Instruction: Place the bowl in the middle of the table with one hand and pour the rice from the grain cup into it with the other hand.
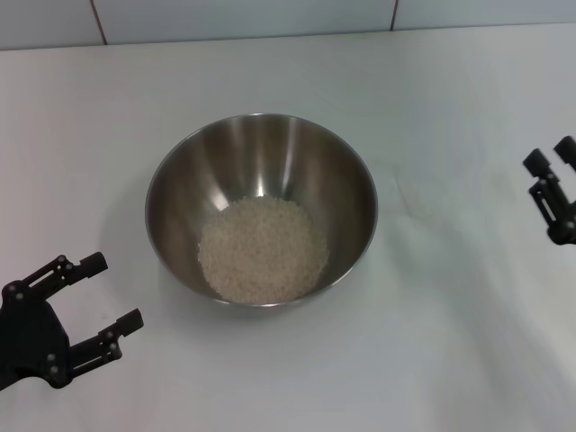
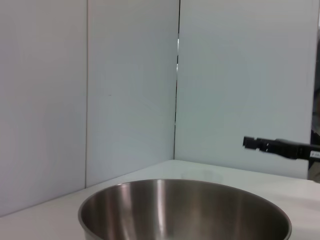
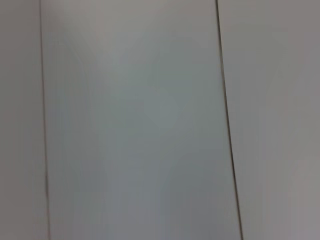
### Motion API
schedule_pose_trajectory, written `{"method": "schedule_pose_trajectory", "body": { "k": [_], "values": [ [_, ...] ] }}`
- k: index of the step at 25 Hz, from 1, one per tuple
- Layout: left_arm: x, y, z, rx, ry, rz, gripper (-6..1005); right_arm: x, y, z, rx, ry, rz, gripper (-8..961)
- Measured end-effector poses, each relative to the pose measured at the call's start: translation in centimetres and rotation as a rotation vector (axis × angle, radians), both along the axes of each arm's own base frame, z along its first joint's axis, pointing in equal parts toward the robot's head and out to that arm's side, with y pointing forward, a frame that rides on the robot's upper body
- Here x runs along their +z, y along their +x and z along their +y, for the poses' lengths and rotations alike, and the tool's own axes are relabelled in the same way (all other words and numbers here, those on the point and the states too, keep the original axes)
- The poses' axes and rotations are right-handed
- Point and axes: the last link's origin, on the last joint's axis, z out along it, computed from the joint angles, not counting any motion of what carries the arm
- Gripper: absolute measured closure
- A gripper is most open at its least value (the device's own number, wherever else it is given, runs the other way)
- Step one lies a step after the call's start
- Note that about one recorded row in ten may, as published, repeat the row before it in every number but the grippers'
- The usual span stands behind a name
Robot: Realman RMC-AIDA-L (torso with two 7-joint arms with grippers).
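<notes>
Both grippers are seen empty in the head view: the left gripper [image 1: 101,306] is spread wide near the table's [image 1: 450,360] front left corner, and the right gripper [image 1: 551,160] is parted at the right edge, well apart from the bowl [image 1: 261,209]. The bowl is placed mid-table with the rice [image 1: 263,249] heaped inside; the grain cup is not seen. Placing and pouring are judged complete, so only parking is called for.

From the left wrist, the bowl's rim is shown close, the right gripper beyond.

From the right wrist, only tiled wall is shown.
</notes>
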Motion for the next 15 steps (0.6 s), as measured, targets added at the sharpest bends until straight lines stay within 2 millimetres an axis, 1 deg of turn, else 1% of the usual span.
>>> {"method": "schedule_pose_trajectory", "body": {
  "k": [1,2,4,5,6,7,9,10,11,12,15],
  "values": [
    [0.0,0.0,0.0,-0.002,-0.002,0.001,199,0.7,-0.3,-0.4,0.049,-0.008,0.035,538],
    [0.0,0.0,0.0,-0.002,-0.002,0.001,199,0.7,-0.3,-0.4,0.049,-0.008,0.035,538],
    [0.0,0.0,0.0,-0.004,-0.005,0.003,199,1.2,-0.9,-0.7,0.113,-0.046,0.059,536],
    [0.0,0.0,0.0,-0.006,-0.006,0.004,199,1.3,-1.1,-0.6,0.141,-0.073,0.062,536],
    [0.1,0.0,0.1,-0.008,-0.007,0.005,199,1.6,-1.5,-0.2,0.189,-0.142,0.063,535],
    [0.1,0.1,0.1,-0.01,-0.007,0.005,199,1.6,-1.5,-0.2,0.189,-0.142,0.063,534],
    [0.1,0.1,0.2,-0.015,-0.009,0.007,199,1.7,-1.8,0.4,0.225,-0.23,0.057,533],
    [0.2,0.1,0.3,-0.017,-0.009,0.009,199,1.6,-1.9,0.6,0.244,-0.271,0.047,441],
    [0.2,0.1,0.3,-0.021,-0.013,0.011,199,1.5,-2.3,1.0,0.281,-0.348,0.025,349],
    [0.2,0.1,0.3,-0.021,-0.013,0.011,199,1.5,-2.3,1.0,0.281,-0.348,0.025,349],
    [0.3,0.2,0.5,-0.029,-0.017,0.016,199,1.1,-2.8,1.3,0.339,-0.447,-0.027,348]
  ]
}}
